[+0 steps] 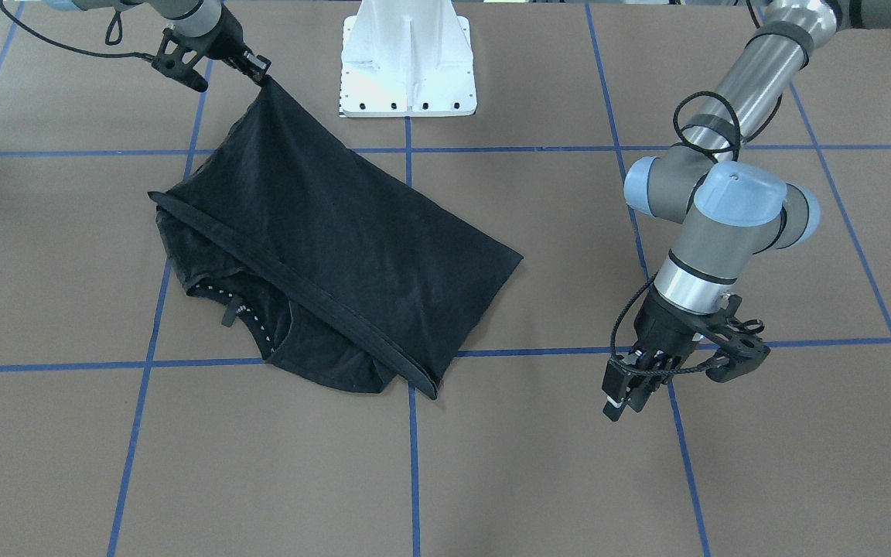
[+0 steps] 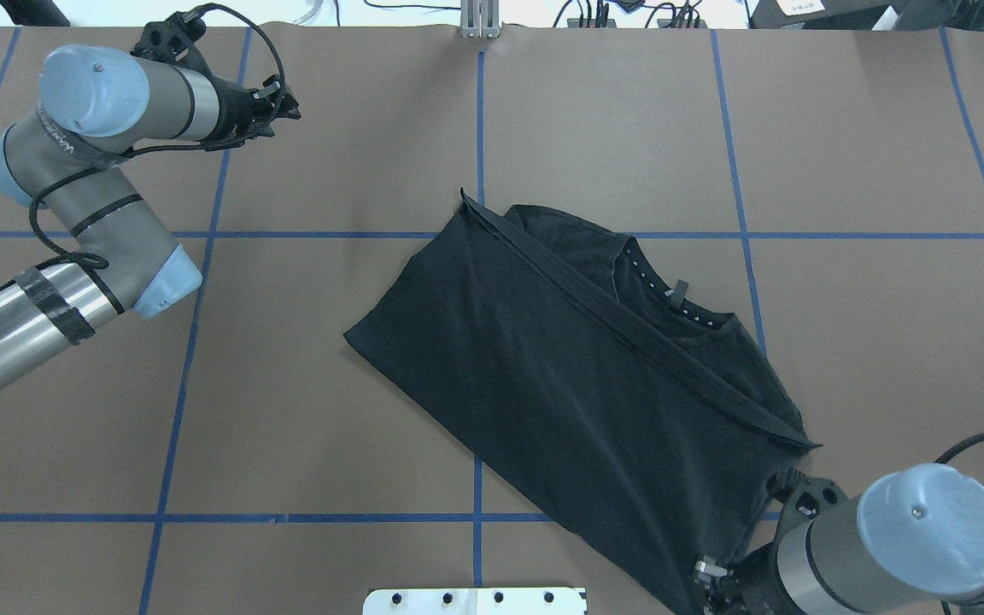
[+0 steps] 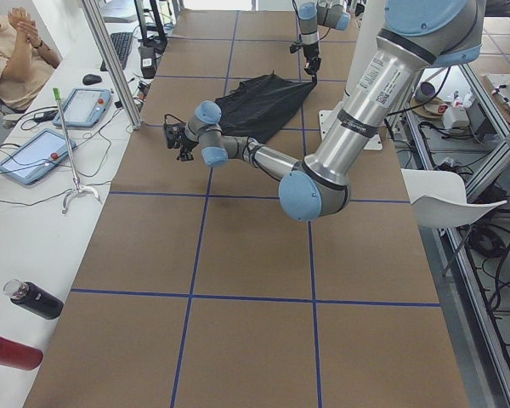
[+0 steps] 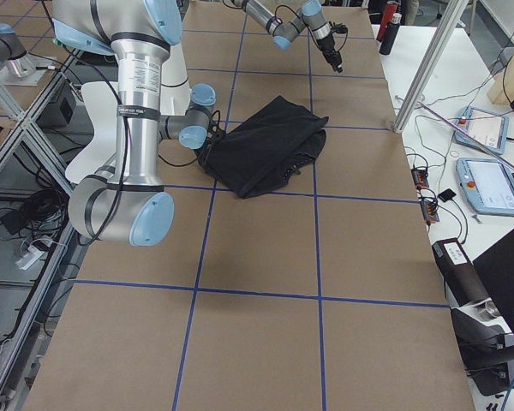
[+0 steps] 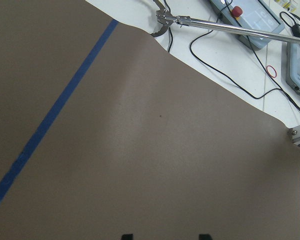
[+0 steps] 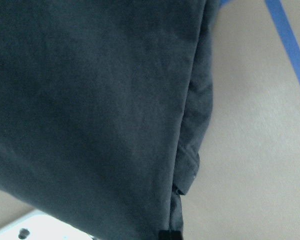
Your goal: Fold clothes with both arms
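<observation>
You see brown table [image 2: 304, 410]. Black T-shirt [image 2: 560, 384] lies folded mid-table, one corner lifted toward robot. Right gripper [image 1: 257, 68] clamped tight on that corner. Left gripper [image 2: 283, 104] fingers apart, holding nothing, above table, well apart from T-shirt.

No writing can be read for certain. The left arm [image 2: 90, 213], well apart from the T-shirt [image 2: 543, 367], shows no clear lettering on its grey joint housing. Small white marks run inside the T-shirt's neckband, too small to read. Any printed label on the right arm [image 4: 137, 111] beside the T-shirt is equally unreadable.
</observation>
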Robot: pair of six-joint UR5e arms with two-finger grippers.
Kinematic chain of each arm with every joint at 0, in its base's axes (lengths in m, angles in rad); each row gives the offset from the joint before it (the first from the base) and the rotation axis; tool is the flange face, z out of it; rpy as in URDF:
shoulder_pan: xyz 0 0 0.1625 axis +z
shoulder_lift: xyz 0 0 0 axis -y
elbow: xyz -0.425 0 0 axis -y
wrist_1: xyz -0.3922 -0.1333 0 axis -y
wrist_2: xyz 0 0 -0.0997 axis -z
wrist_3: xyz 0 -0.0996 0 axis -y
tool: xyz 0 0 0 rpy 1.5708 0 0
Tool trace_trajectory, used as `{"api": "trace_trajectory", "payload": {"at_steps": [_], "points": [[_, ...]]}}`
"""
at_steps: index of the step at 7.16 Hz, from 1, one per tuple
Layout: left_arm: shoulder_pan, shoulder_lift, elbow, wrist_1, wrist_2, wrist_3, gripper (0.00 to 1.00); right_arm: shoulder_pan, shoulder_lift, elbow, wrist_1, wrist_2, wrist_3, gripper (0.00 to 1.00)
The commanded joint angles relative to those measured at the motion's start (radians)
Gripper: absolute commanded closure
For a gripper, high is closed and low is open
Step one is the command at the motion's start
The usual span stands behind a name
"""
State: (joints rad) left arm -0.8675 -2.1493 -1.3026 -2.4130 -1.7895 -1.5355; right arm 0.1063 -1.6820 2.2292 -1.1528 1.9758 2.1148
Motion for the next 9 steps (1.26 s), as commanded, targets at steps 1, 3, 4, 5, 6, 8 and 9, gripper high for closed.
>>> {"api": "trace_trajectory", "payload": {"at_steps": [1,3,4,5,6,8,9], "points": [[0.002,0.029,-0.068,-0.003,-0.129,0.0,0.47,-0.077,-0.013,0.004,-0.002,-0.005,0.039,0.0],[0.015,0.1,-0.225,0.0,-0.234,-0.002,0.4,-0.057,-0.018,0.006,-0.007,-0.006,0.039,0.0],[0.066,0.139,-0.268,-0.001,-0.229,-0.037,0.37,0.051,-0.009,0.006,-0.005,0.005,0.037,0.0],[0.123,0.163,-0.326,0.002,-0.222,-0.125,0.37,0.128,0.007,-0.005,-0.007,0.008,0.031,0.0],[0.199,0.189,-0.361,0.009,-0.176,-0.187,0.36,0.256,0.062,-0.031,-0.008,0.009,0.018,0.0],[0.318,0.195,-0.376,0.157,-0.058,-0.252,0.37,0.453,0.201,-0.136,-0.01,0.009,-0.016,0.0],[0.338,0.2,-0.369,0.164,-0.054,-0.252,0.37,0.496,0.261,-0.187,-0.019,0.009,-0.028,0.0]]}}
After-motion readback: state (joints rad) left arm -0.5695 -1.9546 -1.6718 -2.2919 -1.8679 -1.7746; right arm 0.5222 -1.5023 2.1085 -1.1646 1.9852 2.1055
